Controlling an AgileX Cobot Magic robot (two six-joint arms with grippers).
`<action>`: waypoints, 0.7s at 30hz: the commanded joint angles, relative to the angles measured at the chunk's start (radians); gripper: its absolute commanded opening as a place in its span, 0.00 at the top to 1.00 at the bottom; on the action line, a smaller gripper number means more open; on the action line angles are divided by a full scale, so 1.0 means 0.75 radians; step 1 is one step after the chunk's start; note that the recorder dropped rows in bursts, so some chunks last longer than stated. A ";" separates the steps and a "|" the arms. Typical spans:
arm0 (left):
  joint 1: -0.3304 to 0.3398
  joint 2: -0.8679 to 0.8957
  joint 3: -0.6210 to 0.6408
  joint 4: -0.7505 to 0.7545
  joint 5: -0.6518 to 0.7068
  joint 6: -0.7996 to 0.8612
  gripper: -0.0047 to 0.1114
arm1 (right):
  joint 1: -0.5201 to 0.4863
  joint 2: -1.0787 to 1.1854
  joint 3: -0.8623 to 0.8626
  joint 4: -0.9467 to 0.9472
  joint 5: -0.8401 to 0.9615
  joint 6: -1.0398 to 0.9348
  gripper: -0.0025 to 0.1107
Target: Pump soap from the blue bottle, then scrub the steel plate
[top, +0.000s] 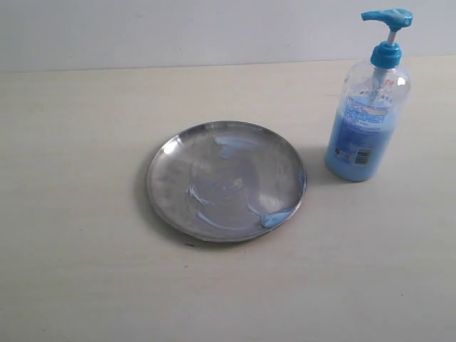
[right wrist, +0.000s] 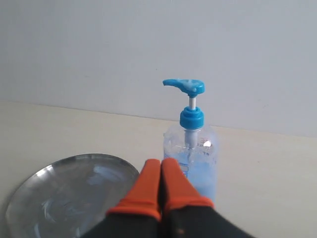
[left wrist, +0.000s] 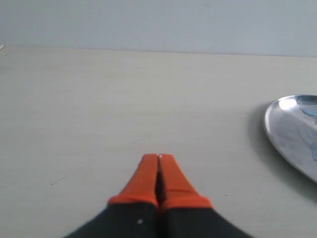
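Start position for the pumping step. In the exterior view the steel plate (top: 171, 178) lies flat near the middle of the table (top: 85, 271), streaked with pale blue soap (top: 274, 218) that gathers into a thicker blob at its near-right rim. The blue bottle (top: 363, 135) stands upright off the plate's far-right side, apart from it, with its pump head (top: 388, 16) raised and its spout turned toward the plate side.

The right gripper (right wrist: 160, 166) is held well above the table in front of the bottle, its orange jaws pressed together with nothing between them. The left gripper (left wrist: 158, 163) is likewise closed and empty, over bare table with the plate's edge off to one side.

To do this step well, you likely want to set the closed right jaws on the flat top of the pump head and press straight down, since an off-centre push could tip the tall bottle. Note that the spout does not seem to overhang the plate, so a dose may land on the table.
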 commanded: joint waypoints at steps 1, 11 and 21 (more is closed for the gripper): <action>-0.005 -0.009 0.000 0.000 -0.016 -0.001 0.96 | -0.002 -0.005 0.002 0.052 0.023 0.004 0.98; -0.005 -0.009 0.000 0.000 -0.016 -0.001 0.96 | -0.002 0.205 -0.010 0.052 0.107 0.004 0.98; -0.005 -0.009 0.000 0.000 -0.016 -0.001 0.96 | -0.002 0.680 -0.198 -0.003 0.159 0.004 0.87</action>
